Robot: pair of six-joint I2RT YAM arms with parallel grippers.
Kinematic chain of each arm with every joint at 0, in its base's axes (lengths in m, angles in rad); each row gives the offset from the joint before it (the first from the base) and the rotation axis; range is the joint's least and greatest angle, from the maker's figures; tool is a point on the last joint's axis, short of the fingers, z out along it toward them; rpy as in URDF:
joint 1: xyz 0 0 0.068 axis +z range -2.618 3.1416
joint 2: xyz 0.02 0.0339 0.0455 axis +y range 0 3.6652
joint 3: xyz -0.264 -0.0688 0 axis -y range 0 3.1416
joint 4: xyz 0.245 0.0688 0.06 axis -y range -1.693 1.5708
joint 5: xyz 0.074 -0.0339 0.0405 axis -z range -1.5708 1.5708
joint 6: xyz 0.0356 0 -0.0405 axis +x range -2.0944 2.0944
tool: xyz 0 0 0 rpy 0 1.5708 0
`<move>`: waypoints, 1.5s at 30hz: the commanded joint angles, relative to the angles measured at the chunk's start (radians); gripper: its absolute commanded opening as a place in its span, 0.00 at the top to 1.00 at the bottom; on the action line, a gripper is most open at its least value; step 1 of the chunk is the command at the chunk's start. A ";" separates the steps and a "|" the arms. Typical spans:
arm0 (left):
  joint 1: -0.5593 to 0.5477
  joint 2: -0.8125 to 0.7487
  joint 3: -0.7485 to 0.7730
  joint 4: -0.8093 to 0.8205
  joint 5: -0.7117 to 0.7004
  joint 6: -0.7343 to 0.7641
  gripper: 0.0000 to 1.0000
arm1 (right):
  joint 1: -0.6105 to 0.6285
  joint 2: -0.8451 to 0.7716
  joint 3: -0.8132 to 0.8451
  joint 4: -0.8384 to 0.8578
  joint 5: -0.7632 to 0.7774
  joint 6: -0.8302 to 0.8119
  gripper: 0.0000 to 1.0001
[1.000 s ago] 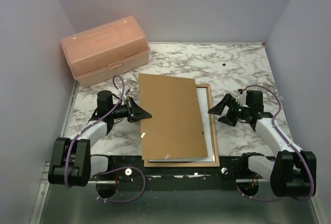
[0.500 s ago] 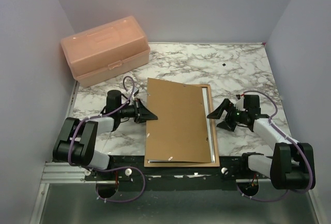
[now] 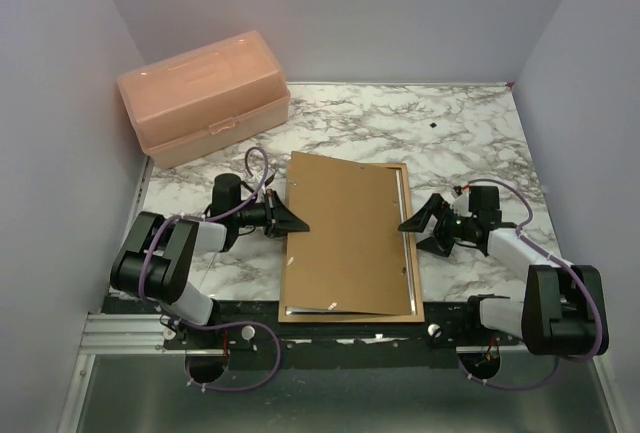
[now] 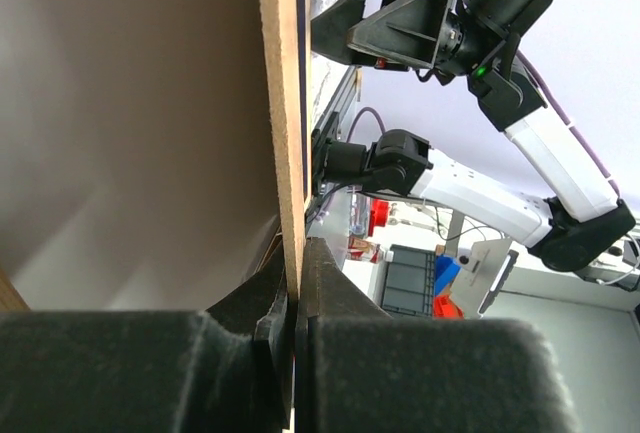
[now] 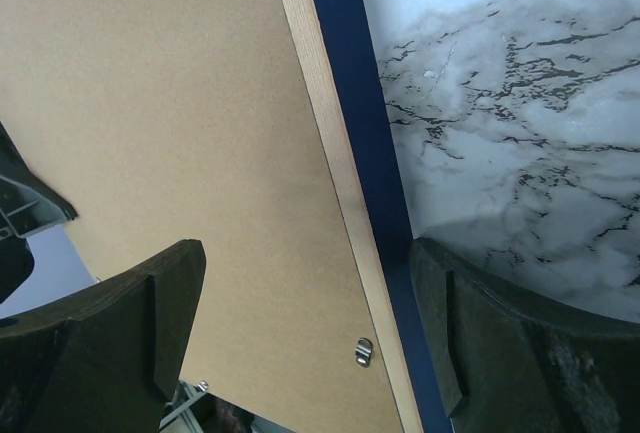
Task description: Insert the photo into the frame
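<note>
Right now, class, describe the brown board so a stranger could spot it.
Near the front of the marble table lies a wooden frame. The brown board sits askew on it, its left edge pinched by the left end effector; it alone is plain and solid.

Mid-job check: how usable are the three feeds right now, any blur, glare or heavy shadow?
Top external: evenly lit and sharp, only soft shadows, backing board clearly readable. Left wrist: left gripper is a dark blur along the bottom, the board's face soft and washed, background sharp. Right wrist: right gripper dark and blurred at the bottom corners, frame edge crisp, table glaring near the top.
</note>
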State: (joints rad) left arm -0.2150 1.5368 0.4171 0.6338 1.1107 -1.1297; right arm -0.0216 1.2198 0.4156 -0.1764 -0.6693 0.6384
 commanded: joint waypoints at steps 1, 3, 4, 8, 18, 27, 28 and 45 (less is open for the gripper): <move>-0.022 0.020 0.038 0.094 0.007 -0.014 1.00 | -0.007 0.015 -0.020 0.039 -0.042 0.009 0.10; -0.030 0.030 0.043 0.104 0.003 -0.022 1.00 | -0.008 0.014 -0.024 0.043 -0.045 0.013 0.10; -0.032 0.035 0.044 0.113 0.001 -0.029 1.00 | -0.007 0.012 -0.025 0.044 -0.048 0.014 0.10; -0.038 0.054 0.040 0.184 -0.003 -0.072 1.00 | -0.008 0.012 -0.027 0.049 -0.059 0.014 0.10; -0.058 0.127 0.047 0.251 -0.004 -0.097 1.00 | -0.008 0.019 -0.031 0.058 -0.067 0.011 0.11; -0.068 0.092 0.088 -0.039 -0.086 0.095 1.00 | -0.008 0.020 -0.028 0.056 -0.057 0.005 0.11; -0.073 0.076 0.108 -0.124 -0.118 0.145 1.00 | -0.008 0.018 -0.028 0.055 -0.058 0.005 0.11; -0.161 0.058 0.265 -0.603 -0.407 0.378 1.00 | -0.008 0.020 -0.028 0.054 -0.049 -0.006 0.11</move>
State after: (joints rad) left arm -0.3122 1.5764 0.6586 0.1623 0.9211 -0.8589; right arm -0.0399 1.2285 0.4026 -0.1238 -0.6918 0.6304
